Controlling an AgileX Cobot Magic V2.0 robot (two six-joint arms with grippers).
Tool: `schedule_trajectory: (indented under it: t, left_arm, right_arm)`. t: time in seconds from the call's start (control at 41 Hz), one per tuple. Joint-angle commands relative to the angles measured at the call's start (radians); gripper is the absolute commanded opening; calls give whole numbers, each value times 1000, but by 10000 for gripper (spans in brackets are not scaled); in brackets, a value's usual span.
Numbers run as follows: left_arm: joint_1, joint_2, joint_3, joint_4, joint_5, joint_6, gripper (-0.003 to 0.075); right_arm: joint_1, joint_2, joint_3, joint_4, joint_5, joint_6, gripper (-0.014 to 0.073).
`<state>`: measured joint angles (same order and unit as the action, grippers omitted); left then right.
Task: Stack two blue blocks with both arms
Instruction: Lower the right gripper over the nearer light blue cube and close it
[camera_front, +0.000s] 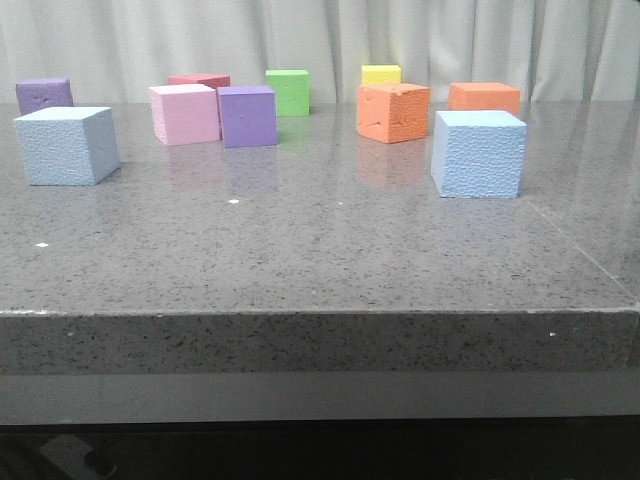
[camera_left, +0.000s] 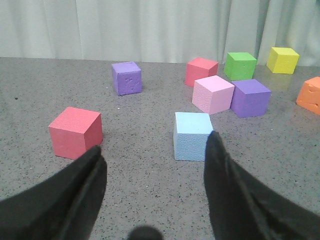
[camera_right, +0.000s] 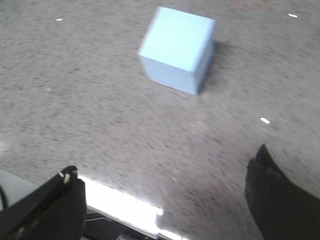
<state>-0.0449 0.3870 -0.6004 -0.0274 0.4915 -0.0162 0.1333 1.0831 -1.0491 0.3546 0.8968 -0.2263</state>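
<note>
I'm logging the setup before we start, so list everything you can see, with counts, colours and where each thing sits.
Pale blue foam cubes: two, far left and right, apart.
Purple foam cubes: two, back left, centre.
Pink foam cube: one, beside centre purple.
Red foam cubes: two, behind pink, near left arm.
Green foam cube: one, back.
Yellow foam cube: one, back.
Orange foam cubes: two, back right.
Grey speckled table: one.
Left gripper: black, open.
Right gripper: black, open.

A grey speckled stone counter (camera_front: 320, 250) fills the foreground, polished enough to carry faint reflections, with a thick squared front edge. Behind it a pale, pleated curtain (camera_front: 130, 40) hangs across the whole back. The light is soft and even, without hard shadows.
</note>
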Motion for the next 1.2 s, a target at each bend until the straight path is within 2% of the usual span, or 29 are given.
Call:
schedule_trajectory:
  t: [0.0,0.073,0.195,0.342,0.562,1.172]
  left_arm:
    - [2,15,-26,0,-88,-3,417]
    - [2,15,-26,0,-88,-3,417]
    - [2,15,-26,0,-88,-3,417]
    - [2,15,-26,0,-88,-3,417]
    - [2,15,-26,0,-88,-3,417]
    - [2,15,-26,0,-88,-3,417]
  right_arm:
    - [75,76,-110,-8,-37,59,644]
    - [127,138,-169,-83,-33,150,644]
    - [218,246,-278,-278,-14,327,644]
    - [267,365,-403,-468,32,532,644]
    - [267,501,-526,-508,29,647,644]
    - [216,738,-572,-497,15,679,643]
